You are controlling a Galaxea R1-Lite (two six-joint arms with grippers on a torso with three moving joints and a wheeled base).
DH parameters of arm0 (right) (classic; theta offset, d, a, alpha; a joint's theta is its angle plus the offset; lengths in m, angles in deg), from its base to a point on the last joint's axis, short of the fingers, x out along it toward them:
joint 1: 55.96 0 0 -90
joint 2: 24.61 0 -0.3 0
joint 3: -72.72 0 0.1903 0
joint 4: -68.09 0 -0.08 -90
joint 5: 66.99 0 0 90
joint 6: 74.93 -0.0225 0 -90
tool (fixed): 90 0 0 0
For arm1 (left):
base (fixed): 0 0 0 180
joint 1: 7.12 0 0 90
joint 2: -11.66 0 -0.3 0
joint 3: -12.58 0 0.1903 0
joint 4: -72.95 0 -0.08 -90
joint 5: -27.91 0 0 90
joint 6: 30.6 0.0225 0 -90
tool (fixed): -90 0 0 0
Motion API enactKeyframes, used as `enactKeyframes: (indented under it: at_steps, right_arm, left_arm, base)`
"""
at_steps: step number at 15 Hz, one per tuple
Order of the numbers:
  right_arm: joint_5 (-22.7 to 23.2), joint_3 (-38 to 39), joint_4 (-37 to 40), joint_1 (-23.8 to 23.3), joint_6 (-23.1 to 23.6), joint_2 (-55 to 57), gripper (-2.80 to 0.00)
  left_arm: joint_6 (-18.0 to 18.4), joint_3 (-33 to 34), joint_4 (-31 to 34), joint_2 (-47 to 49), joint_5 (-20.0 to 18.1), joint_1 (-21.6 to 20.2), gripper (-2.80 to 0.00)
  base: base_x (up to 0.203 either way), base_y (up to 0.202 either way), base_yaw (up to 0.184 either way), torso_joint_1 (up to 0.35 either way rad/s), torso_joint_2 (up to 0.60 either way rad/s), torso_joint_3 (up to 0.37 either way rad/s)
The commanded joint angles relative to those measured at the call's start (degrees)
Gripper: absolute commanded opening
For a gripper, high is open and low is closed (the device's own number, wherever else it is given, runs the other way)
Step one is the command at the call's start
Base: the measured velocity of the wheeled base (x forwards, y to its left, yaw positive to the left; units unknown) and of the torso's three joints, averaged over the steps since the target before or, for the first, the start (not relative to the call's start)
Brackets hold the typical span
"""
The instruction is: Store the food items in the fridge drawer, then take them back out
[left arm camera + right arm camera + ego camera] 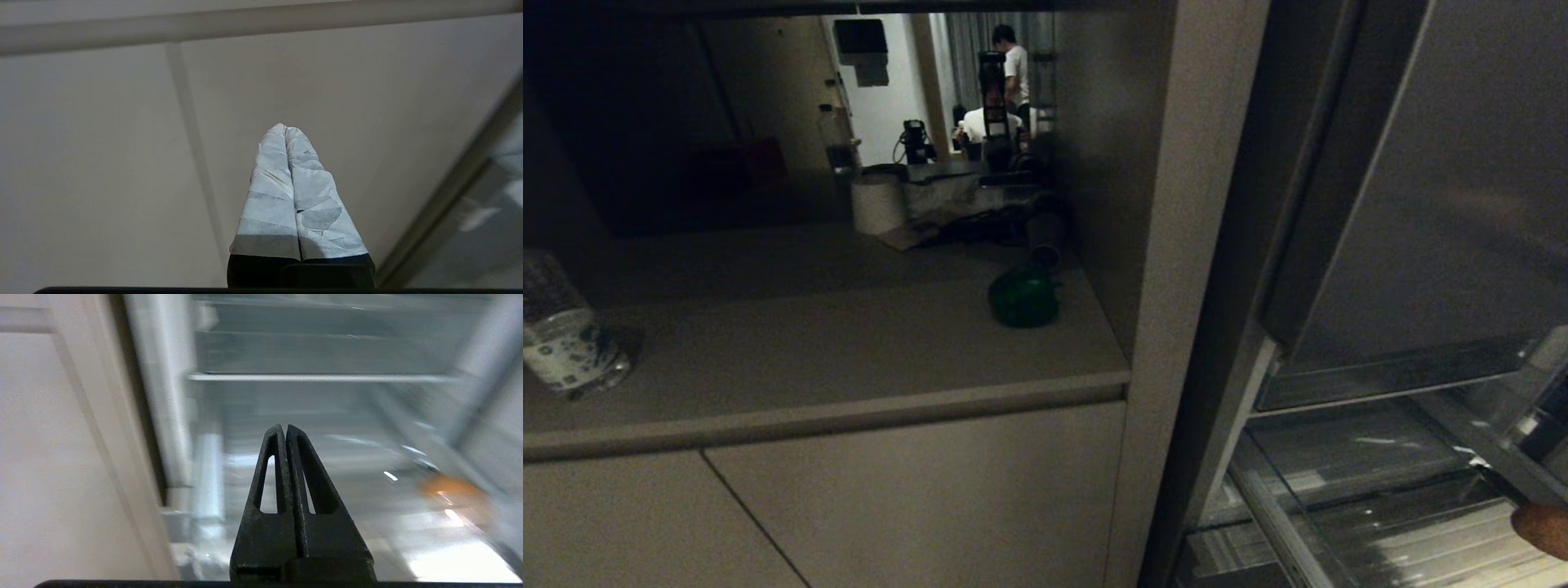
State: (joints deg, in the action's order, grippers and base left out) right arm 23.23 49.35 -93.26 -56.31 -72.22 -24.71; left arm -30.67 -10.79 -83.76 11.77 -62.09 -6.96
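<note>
Resting on matte counter (833, 343) — glossy bell pepper (1023, 296), lumpy-round.

The left gripper (286, 128) has two long tapering fingers (269, 196) wrapped in pale grey-white tape or cloth, creased and wrinkled, with darker grey patches where the layers overlap. The wrapping ends in a straight edge near the base, where black bodywork shows beneath. The two fingers meet along a thin dark seam down the middle and narrow to rounded tips.

The right gripper (284, 428) is bare matt black, its surface slightly rough and speckled. Each finger (269, 473) is a slim triangular frame with a long wedge-shaped cut-out through it. The fingers widen into a solid black block at the base. A dark strip of housing runs beneath each gripper.
</note>
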Motion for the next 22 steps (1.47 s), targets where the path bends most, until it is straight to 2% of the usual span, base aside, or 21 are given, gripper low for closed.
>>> enactKeyframes:
  at_steps: [1,9,18,22]
  right_arm:
    - [0.04,1.68,-0.03,0.0,-0.42,0.11,-2.8]
    - [-0.57,1.67,-0.12,0.0,-2.89,0.11,-2.8]
    - [-0.83,1.67,-0.12,0.0,-3.25,0.11,-2.8]
    - [-0.83,1.67,-0.12,0.0,-3.25,0.11,-2.8]
  left_arm:
    - [-0.01,0.0,-0.01,0.07,0.0,0.02,-2.8]
    - [-0.01,0.0,-0.01,0.07,0.0,0.02,-2.8]
    - [0.07,0.0,-0.01,0.07,0.0,0.02,-2.8]
    - [0.07,0.0,-0.01,0.07,0.0,0.02,-2.8]
  base:
    - [-0.001,0.009,-0.123,-0.002,0.0,-0.001]
    - [0.0,0.001,-0.009,0.0,0.0,0.0]
    - [0.0,0.0,0.0,0.0,0.0,0.0]
    - [0.002,-0.151,0.005,0.001,0.0,-0.001]
